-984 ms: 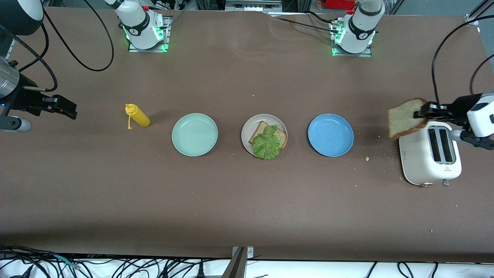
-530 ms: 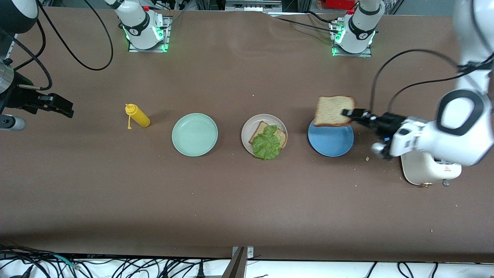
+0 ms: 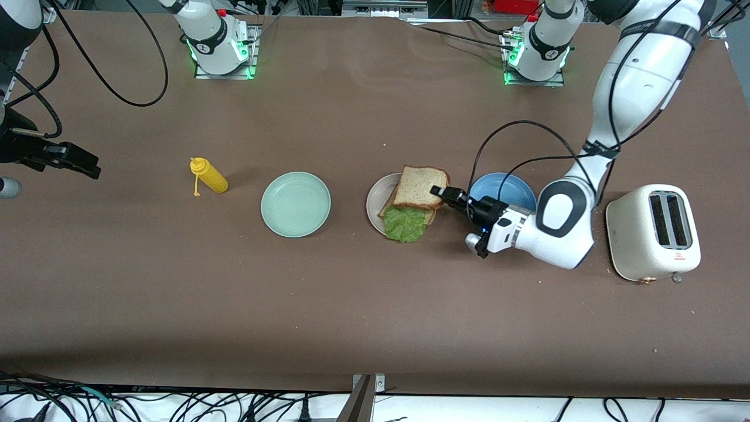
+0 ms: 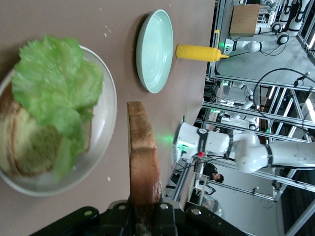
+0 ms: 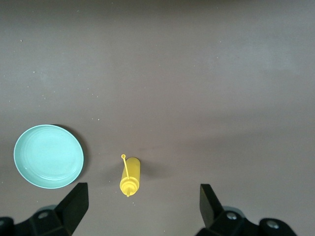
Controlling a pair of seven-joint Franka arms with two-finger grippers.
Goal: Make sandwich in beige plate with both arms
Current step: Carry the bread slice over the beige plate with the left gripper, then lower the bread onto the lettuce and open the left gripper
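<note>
The beige plate [image 3: 374, 203] holds one bread slice [image 4: 24, 147] with a crinkled green lettuce leaf [image 3: 404, 224] on top. My left gripper [image 3: 440, 192] is shut on the edge of a second bread slice [image 3: 420, 186] and holds it flat over that plate, above the lettuce. In the left wrist view the held slice [image 4: 142, 157] shows edge-on between the jaws, with the lettuce [image 4: 56, 83] and the plate rim [image 4: 110, 113] beside it. My right gripper [image 3: 79, 161] waits open in the air at the right arm's end of the table, with nothing between its fingers [image 5: 74, 204].
A mint-green plate [image 3: 296, 204] and a yellow squeeze bottle [image 3: 209, 176] lie toward the right arm's end. A blue plate [image 3: 498, 187] sits beside the beige one, partly under the left arm. A white toaster [image 3: 653, 231] stands at the left arm's end. Crumbs dot the table.
The left arm carried the bread slice from above the toaster, across the blue plate, to over the beige plate. The right gripper drifted slightly outward.
</note>
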